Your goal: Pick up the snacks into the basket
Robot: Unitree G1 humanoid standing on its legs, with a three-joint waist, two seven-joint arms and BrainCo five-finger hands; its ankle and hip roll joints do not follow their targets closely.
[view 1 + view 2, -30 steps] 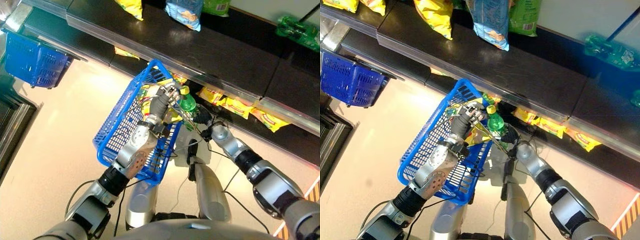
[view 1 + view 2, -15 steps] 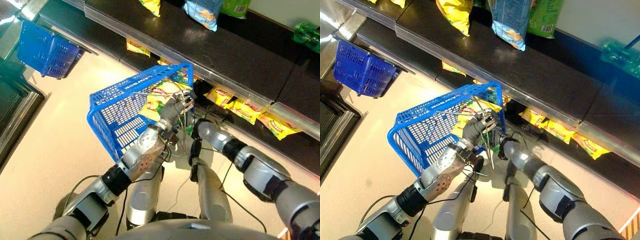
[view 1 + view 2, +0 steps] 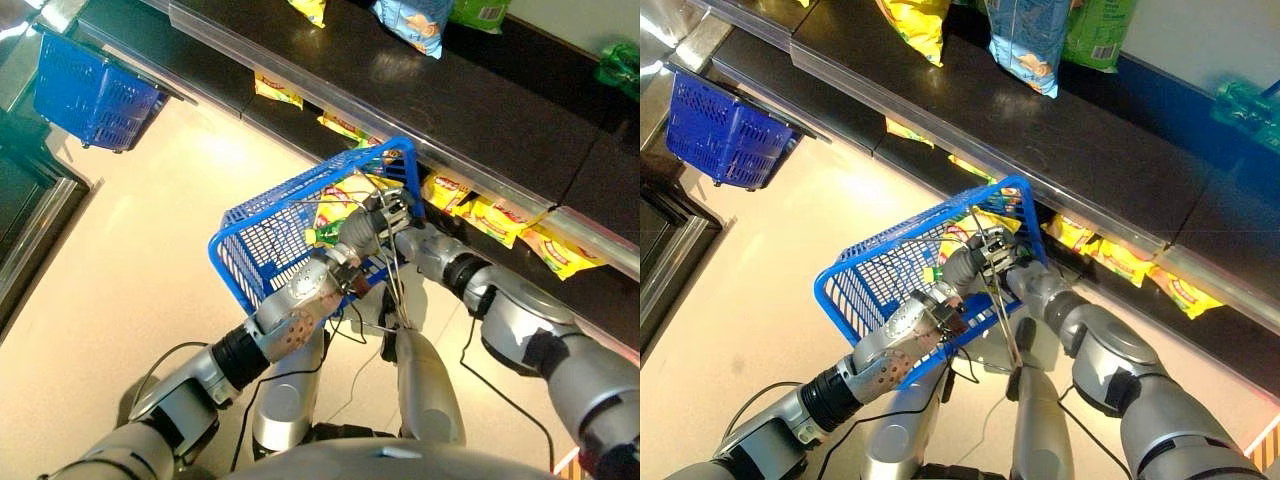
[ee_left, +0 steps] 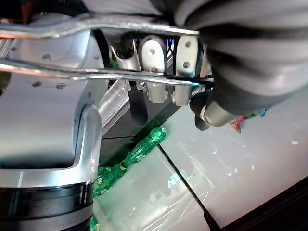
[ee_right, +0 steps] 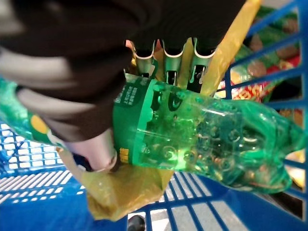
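My left hand (image 3: 360, 230) is curled round the wire handle (image 4: 120, 77) of the blue basket (image 3: 300, 195) and holds it up in front of the shelves. Several yellow snack bags (image 3: 345, 195) lie inside it. My right hand (image 3: 1012, 272) reaches over the basket's near rim, next to the left hand. In the right wrist view that hand's fingers (image 5: 168, 65) and thumb grip a green plastic bottle (image 5: 192, 139) inside the basket. The bottle is over a yellow bag (image 5: 120, 192) and against the blue mesh.
A dark shelf unit (image 3: 480, 110) runs across the back, with yellow snack bags (image 3: 490, 215) on its low shelf. A blue bag (image 3: 410, 20) and green bottles (image 3: 620, 65) sit higher up. A second blue basket (image 3: 90, 90) hangs at the far left over the beige floor.
The right hand has brought the green bottle from the basket's right rim down into the basket. The basket has swung in my left hand, and the camera has shifted.
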